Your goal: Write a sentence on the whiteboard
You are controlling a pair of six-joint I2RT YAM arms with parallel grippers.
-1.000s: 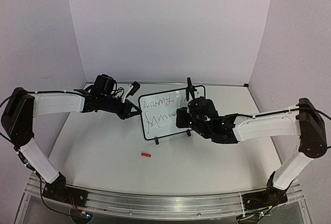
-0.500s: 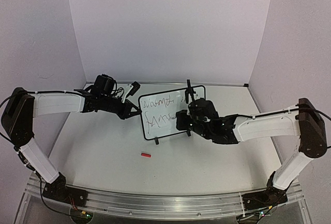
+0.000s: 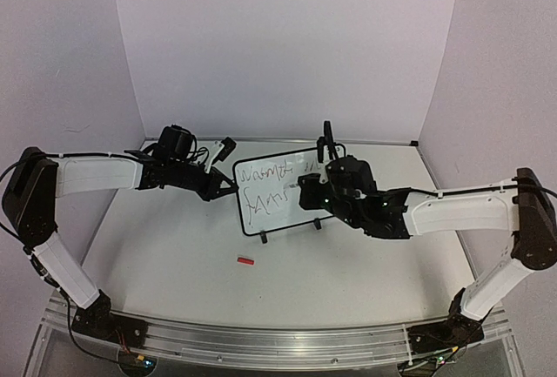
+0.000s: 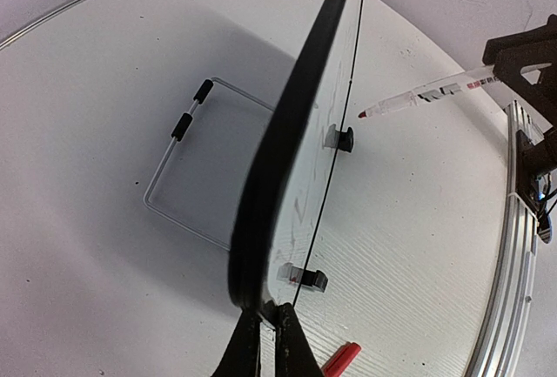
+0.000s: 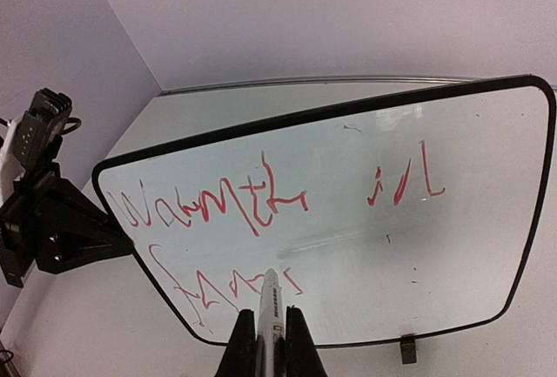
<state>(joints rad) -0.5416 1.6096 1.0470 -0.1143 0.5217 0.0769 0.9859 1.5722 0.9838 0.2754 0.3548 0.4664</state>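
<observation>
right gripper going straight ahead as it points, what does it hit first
Probably the whiteboard: the marker in the right gripper aims at its face near the sentence, so its tip would land first; gap unclear.

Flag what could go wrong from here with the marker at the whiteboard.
1. The left tool pinches the whiteboard only at one edge; pressure from the marker in the right tool could twist or tip it.
2. The marker tip sits by the lower line of the sentence; a stray drag could smear it.
</observation>
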